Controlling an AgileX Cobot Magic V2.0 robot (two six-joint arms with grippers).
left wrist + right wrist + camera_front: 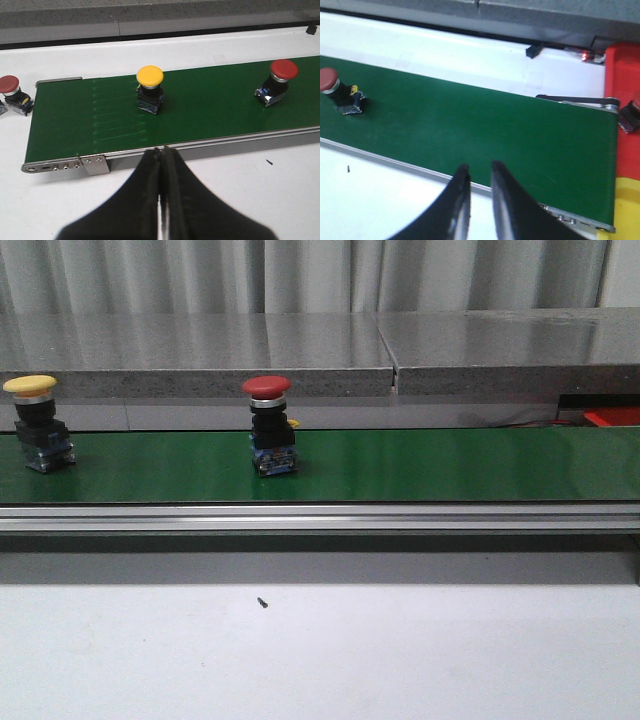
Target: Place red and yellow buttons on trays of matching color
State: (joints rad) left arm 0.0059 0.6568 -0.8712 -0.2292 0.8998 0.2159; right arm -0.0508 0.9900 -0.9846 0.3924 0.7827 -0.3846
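On the green conveyor belt (400, 465) a yellow button (32, 423) stands at the far left and a red button (269, 424) near the middle. The left wrist view shows the same yellow button (150, 88) and red button (279, 81) on the belt. My left gripper (161, 150) is shut and empty, over the belt's near rail. My right gripper (477, 169) hangs over the near rail, open by a narrow gap and holding nothing, far from the red button (337, 90). A red tray (622, 65) and a yellow tray (628, 210) lie past the belt's right end.
Another red button (12, 90) sits on the white table off the belt's left end. A dark button body (630, 114) rests on the red tray. A grey ledge (300, 355) runs behind the belt. A small black speck (262, 602) lies on the white table.
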